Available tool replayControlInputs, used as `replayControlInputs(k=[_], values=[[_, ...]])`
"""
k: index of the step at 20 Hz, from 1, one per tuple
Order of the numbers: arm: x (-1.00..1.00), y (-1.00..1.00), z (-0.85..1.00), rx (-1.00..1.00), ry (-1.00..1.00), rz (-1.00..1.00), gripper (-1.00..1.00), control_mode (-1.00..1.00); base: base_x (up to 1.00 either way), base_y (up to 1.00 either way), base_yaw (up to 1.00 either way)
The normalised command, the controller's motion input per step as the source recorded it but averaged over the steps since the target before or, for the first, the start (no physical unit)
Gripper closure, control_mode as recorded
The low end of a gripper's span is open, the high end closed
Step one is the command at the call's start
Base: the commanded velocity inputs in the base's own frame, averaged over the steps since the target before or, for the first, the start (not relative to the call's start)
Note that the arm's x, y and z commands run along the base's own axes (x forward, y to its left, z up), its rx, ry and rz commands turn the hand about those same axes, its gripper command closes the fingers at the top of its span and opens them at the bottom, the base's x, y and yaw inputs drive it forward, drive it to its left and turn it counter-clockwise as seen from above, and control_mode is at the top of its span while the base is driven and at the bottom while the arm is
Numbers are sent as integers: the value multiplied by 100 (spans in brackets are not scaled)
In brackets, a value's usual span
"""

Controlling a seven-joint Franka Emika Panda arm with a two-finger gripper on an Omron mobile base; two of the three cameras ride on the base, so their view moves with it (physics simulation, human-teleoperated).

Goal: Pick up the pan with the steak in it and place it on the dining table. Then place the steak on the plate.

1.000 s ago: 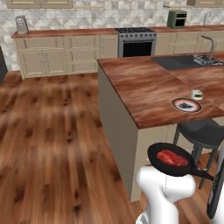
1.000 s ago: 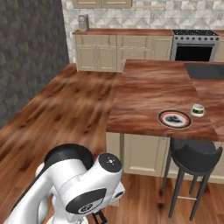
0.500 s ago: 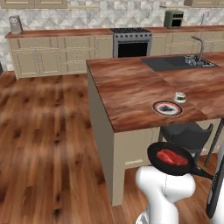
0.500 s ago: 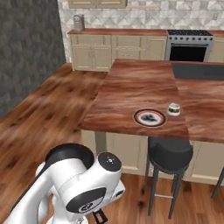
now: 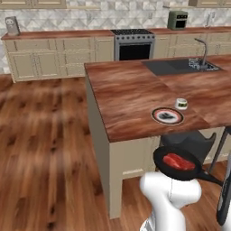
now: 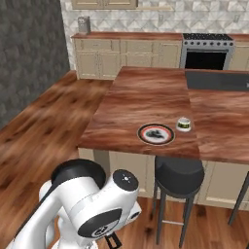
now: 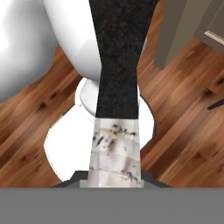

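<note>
The pan is hanging in the air low in the left base view, just above the robot's white body and in front of the near edge of the dining counter, not resting on it. The steak is lying flat inside the pan, and the long handle is running out toward the lower right. In the hand view the dark handle is running straight up from the bottom, its pale end sitting between the fingertips; the claw is closed nearly all the way on it.

The plate is sitting on the counter close to the near edge, with something small and dark at its centre. A small cup is standing just beside it, farther in. A black stool is standing tucked against the counter's near side, right below the plate.

The left half of the counter top is lying bare wood, from the near corner back toward the sink. Wide wooden floor is stretching open to the left.

No writing or labels are reading clearly anywhere.
</note>
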Motion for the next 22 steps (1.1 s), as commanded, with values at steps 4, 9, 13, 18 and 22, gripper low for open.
replayControlInputs(k=[4, 9, 13, 18, 22], values=[[0, 0, 0, 0, 0, 0, 100, 100, 79, 0, 0], [0, 0, 0, 0, 0, 0, 100, 100, 68, 0, 0], [0, 0, 0, 0, 0, 0, 100, 100, 52, 0, 0], [0, 0, 0, 0, 0, 0, 100, 100, 50, 0, 1], [0, 0, 0, 0, 0, 0, 100, -100, 8, 0, 1]])
